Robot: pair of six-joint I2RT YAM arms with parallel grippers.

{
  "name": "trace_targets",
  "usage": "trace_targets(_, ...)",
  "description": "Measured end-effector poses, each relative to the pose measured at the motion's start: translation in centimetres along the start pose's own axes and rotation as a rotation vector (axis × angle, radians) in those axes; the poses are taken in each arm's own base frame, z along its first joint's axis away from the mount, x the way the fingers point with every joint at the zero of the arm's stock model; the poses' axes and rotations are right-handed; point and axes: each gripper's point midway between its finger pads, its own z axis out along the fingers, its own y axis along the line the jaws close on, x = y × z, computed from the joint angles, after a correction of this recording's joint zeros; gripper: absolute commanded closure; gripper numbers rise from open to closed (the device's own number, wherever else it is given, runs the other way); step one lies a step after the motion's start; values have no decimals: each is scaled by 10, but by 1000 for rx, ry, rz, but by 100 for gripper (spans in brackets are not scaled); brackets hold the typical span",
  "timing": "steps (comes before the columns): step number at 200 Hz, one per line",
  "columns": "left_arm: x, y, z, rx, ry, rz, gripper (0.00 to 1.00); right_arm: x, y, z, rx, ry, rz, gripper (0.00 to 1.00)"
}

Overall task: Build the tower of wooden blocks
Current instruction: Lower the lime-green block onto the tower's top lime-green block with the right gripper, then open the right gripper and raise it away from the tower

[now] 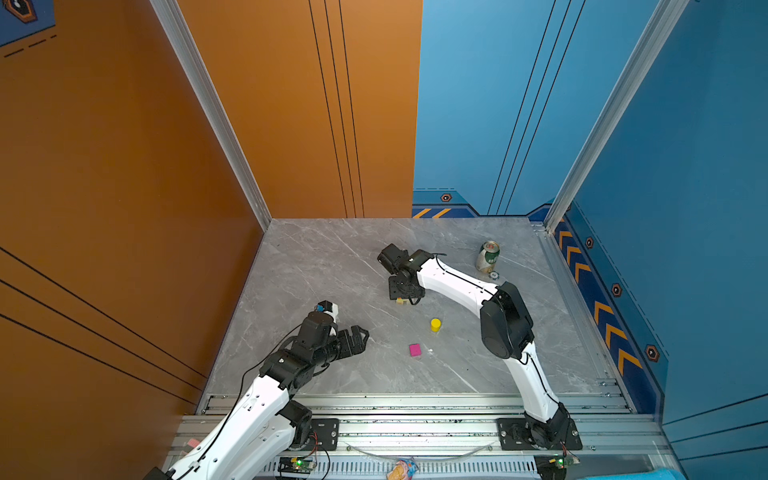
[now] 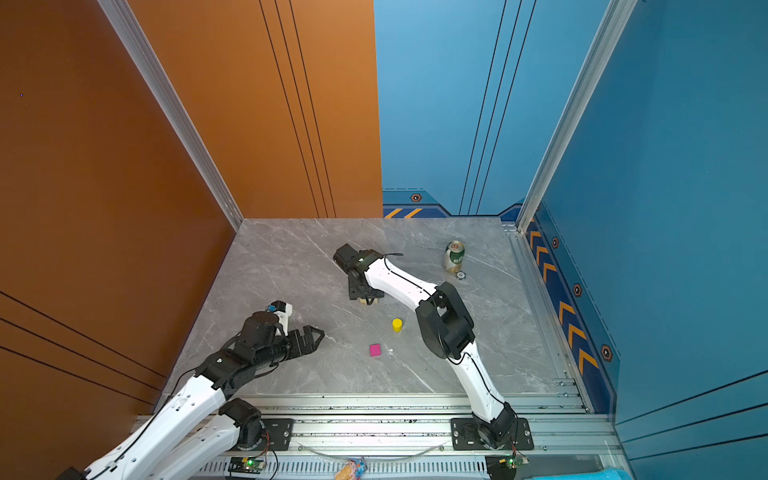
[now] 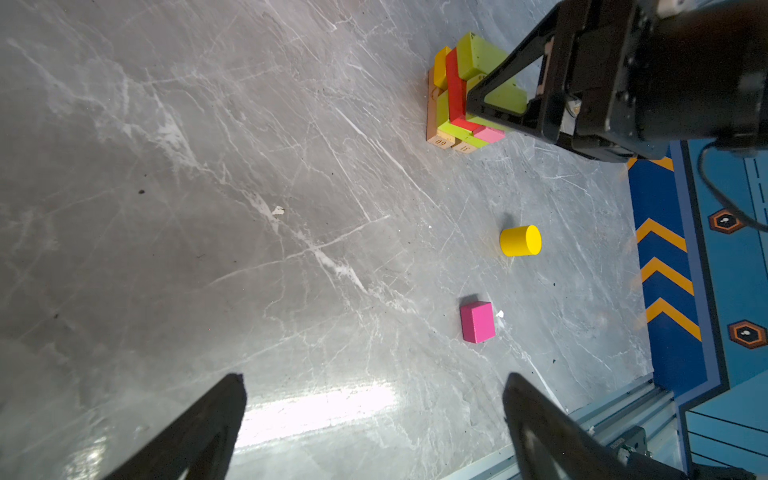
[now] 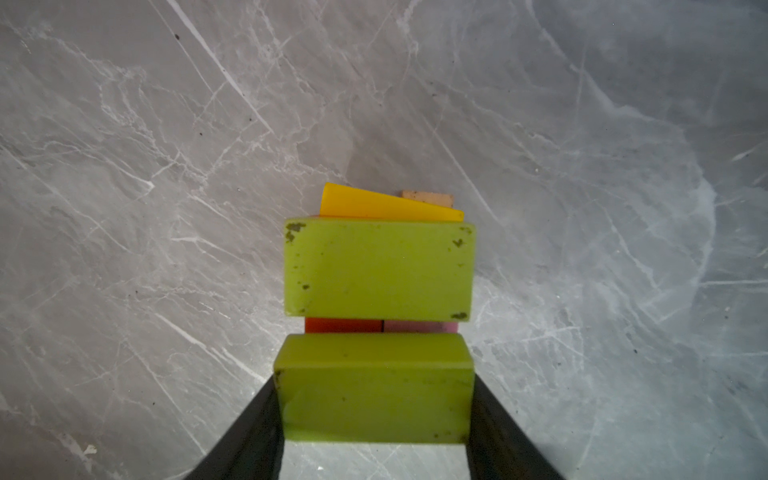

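The small tower of painted wood blocks (image 3: 453, 95) is seen near the middle of the grey marble-patterned table (image 1: 311, 270). Tan bars are laid lowest, yellow, red-orange and pink rectangles above, and a lime-green slab (image 4: 378, 270) on top. Beside that slab a second lime-green rectangular wood block (image 4: 374, 399) is clamped between the jaws of the right gripper (image 4: 374, 386); whether it rests on the stack cannot be told. A yellow wood cylinder (image 3: 520, 241) and a magenta wood block (image 3: 478, 322) are found apart from the tower, nearer the left gripper (image 3: 374, 378), whose jaws are spread wide with nothing between them. A green-and-white drink can (image 1: 488, 257) is stood far right.
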Motion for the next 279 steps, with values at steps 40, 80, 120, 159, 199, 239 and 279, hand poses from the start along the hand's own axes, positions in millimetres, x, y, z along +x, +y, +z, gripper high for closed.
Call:
trace_targets(40,-1,-1,-1,5,-5,1,2,0,-1,1,2,2,4,40)
trace_targets(80,-1,-1,-1,5,-6,1,2,0,-2,4,5,7,12,35)
trace_targets(120,-1,-1,-1,5,-6,1,2,1,-2,5,6,8,21,35)
trace_targets(159,-1,-1,-1,5,-5,1,2,1,-2,5,5,9,27,34)
trace_targets(199,-1,-2,-2,10,-6,1,2,1,-2,6,7,12,32,33)
trace_targets(239,0,-2,-2,13,-3,1,2,3,-2,9,10,17,38,29)
trace_targets(279,0,-2,-2,13,-3,-2,2,3,-2,9,10,17,43,28)
